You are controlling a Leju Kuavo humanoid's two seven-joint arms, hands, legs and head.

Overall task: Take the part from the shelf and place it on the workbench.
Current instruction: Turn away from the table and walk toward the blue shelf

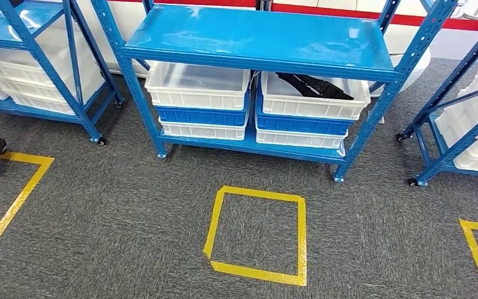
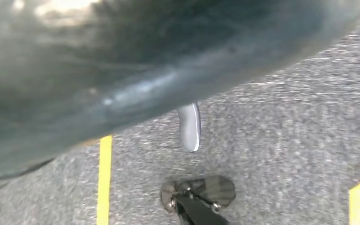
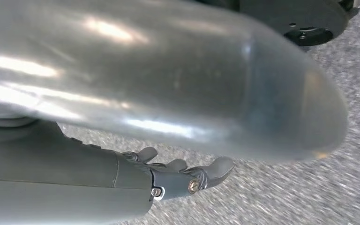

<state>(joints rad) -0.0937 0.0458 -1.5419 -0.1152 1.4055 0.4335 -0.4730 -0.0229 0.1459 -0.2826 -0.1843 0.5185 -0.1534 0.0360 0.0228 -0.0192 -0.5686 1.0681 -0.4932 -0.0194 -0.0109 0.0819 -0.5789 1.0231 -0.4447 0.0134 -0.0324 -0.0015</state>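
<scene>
Blue shelf (image 1: 258,38) ahead — black part (image 1: 314,85) in white bin (image 1: 311,99) on its lower tier, right side. Right hand (image 3: 183,176) over carpet, fingers apart, empty. Left hand: cannot tell.

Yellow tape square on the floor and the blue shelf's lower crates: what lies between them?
Head view: bare grey carpet separates the yellow tape square from the blue shelf.

Top shelf (image 1: 255,34) bare; stacked bins (image 1: 199,99) fill lower tier.
</scene>
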